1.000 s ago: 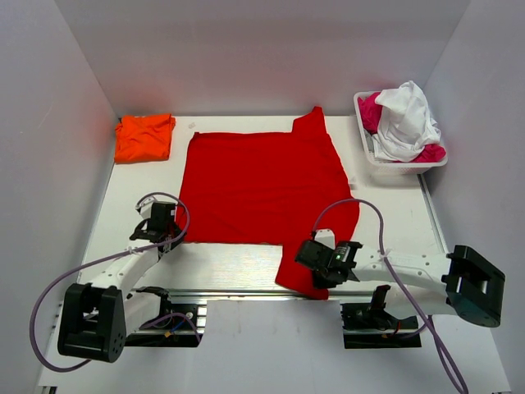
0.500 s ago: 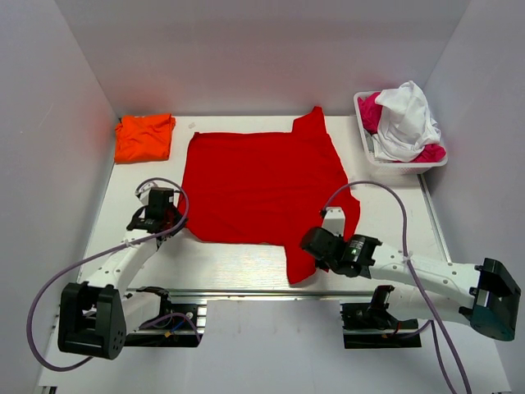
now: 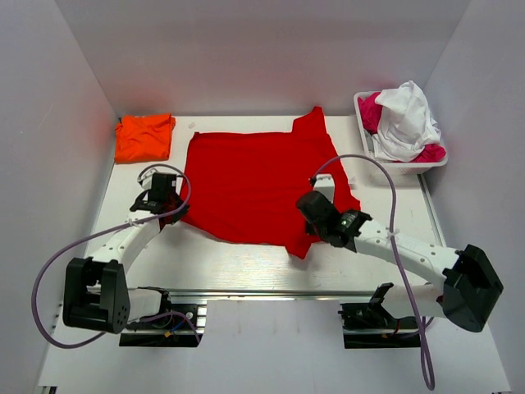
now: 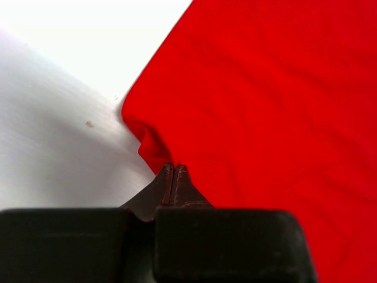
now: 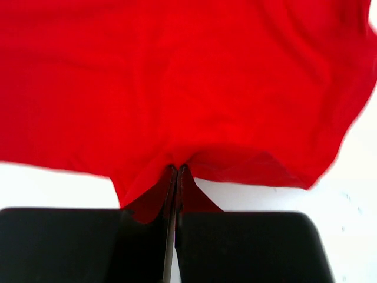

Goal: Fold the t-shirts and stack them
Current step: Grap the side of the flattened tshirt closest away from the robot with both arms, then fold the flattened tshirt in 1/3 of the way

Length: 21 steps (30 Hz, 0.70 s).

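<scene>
At mid-table we see the red t-shirt [image 3: 262, 185] spread open, its near edge puckered at two points. On the near-left corner the left gripper [image 4: 174, 172] pinches a fold of cloth between closed fingers. The right gripper [image 5: 177, 172] likewise pinches the near-right hem, seemingly by the sleeve. The orange t-shirt [image 3: 144, 137] lies folded at the far-left corner, and a basket [image 3: 367, 148] of laundry stands far right.

You're looking at a plain bright red t-shirt [image 3: 262, 185] on a white table [image 3: 238, 267], a plain orange t-shirt [image 3: 144, 137], pink cloth [image 3: 371, 111] and white cloth [image 3: 406, 115] in a white basket [image 3: 406, 167], and a black left gripper [image 4: 174, 177] and right gripper [image 5: 177, 177] with purple cables [image 3: 353, 156].
</scene>
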### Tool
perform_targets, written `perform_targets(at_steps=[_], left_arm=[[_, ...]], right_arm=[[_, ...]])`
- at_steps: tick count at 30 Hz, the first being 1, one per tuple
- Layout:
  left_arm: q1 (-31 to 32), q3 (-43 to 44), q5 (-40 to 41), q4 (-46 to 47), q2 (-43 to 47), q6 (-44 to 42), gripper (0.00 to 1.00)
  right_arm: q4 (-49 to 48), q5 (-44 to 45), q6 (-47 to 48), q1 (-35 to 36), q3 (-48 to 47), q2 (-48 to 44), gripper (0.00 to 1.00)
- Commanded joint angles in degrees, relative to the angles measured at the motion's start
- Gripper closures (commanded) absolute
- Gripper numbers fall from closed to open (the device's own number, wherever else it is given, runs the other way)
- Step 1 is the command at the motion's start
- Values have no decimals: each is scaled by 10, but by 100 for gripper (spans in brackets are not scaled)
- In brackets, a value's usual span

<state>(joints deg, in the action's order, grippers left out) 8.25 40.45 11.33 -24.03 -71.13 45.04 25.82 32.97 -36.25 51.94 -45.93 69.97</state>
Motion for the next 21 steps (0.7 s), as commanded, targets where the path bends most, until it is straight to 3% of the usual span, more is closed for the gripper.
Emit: perform_targets(at_steps=[1, 21], left_arm=[[-3, 34, 14, -4, -11, 2, 100], [-13, 156, 84, 4, -140, 47, 100]], right_arm=[[-64, -17, 67, -25, -55, 22, 100], [-90, -49, 108, -183, -179, 132, 100]])
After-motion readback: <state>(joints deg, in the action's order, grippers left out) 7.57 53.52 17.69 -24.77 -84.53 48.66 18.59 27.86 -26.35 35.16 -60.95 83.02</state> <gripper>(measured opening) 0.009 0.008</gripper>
